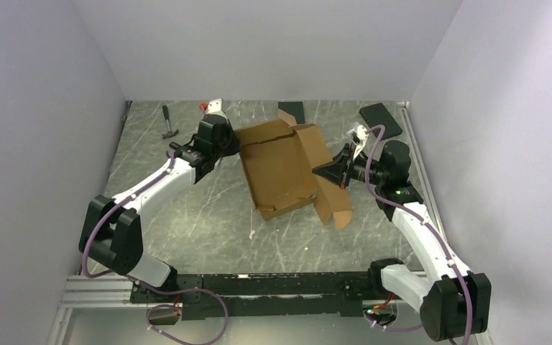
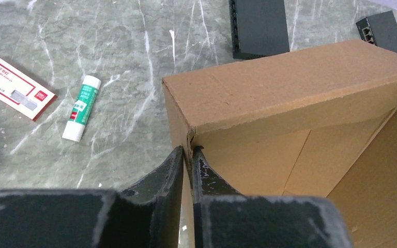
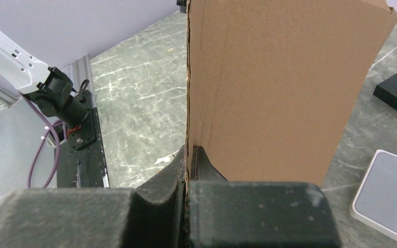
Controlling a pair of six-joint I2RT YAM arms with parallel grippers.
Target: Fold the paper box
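Paper box (image 1: 284, 169): sat open on the grey marbled tabletop (image 1: 187, 215), toward the far half, between the two arms. Showed as plain brown corrugated cardboard, with side walls raised around a shallow tray and one long flap hanging out on the right arm's side.

Left tool (image 2: 188, 155): met the box at its left wall, close to a folded corner. Stood narrow, pinched on the upright edge of that wall, one finger outside the cardboard and one inside.

Right tool (image 3: 187, 155): held the box from the opposite side. Clamped tight on the edge of a tall cardboard panel, which rose straight up from between the fingers and filled the middle of the right wrist view.

Writing and labels, checked in the left wrist view:
- glue stick (image 2: 82, 107): lay on the tabletop left of the box, well apart from it; wore a green and white label with print too small to read.
- card (image 2: 15, 88): lay farther left; had a white face, a red border, a small red mark at one corner and lines of print, none legible.

Also noted: black slabs (image 2: 258, 26) beyond the box's far wall, a white case (image 3: 390, 201) lying flat near the right tool, and a hammer (image 1: 169, 123) at the far left.
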